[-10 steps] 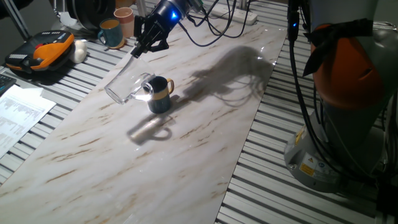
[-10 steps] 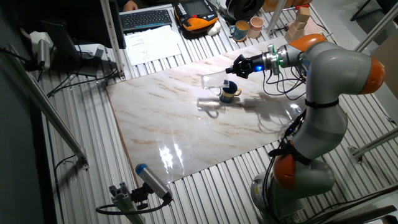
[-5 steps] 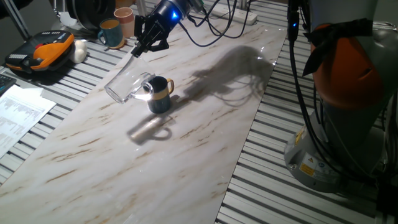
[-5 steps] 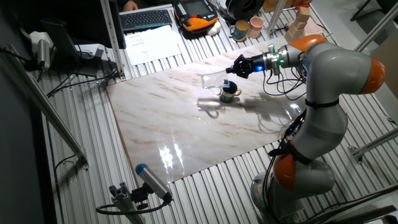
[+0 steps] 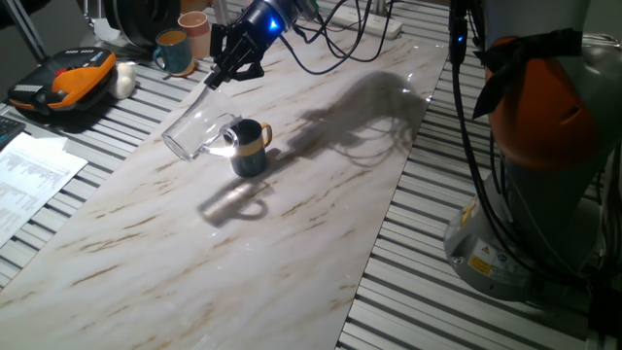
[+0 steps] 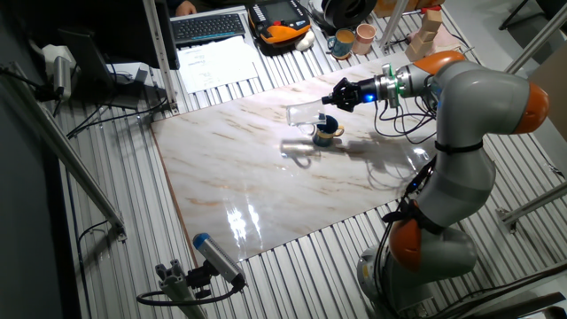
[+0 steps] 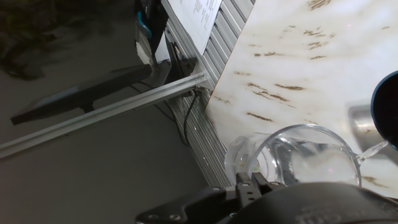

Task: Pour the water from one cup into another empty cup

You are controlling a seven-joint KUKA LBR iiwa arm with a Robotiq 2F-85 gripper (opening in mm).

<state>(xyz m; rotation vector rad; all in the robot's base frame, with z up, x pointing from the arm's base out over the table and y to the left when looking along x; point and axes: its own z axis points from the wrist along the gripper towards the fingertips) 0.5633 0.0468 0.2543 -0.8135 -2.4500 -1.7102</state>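
Note:
My gripper [image 5: 216, 78] is shut on the rim of the transparent glass mug [image 5: 194, 131] and holds it tipped steeply, base out to the left, mouth towards the dark navy-blue mug [image 5: 251, 148]. The dark mug stands upright on the marble table, its yellow-tan handle to the right, and the glass's handle is close above its rim. The other fixed view shows the same: gripper [image 6: 335, 100], glass mug [image 6: 303, 115], dark mug [image 6: 327, 131]. In the hand view the glass mug [image 7: 305, 155] fills the lower right above my fingertips [image 7: 252, 183], with the dark mug [image 7: 388, 99] at the right edge. I cannot make out the water.
A teal mug [image 5: 173, 51] and a pinkish-tan cup [image 5: 194, 27] stand at the table's far end. An orange-black device [image 5: 63, 80] and papers [image 5: 29, 175] lie to the left. Cables [image 5: 340, 49] hang behind the arm. The robot base [image 5: 544, 175] stands to the right.

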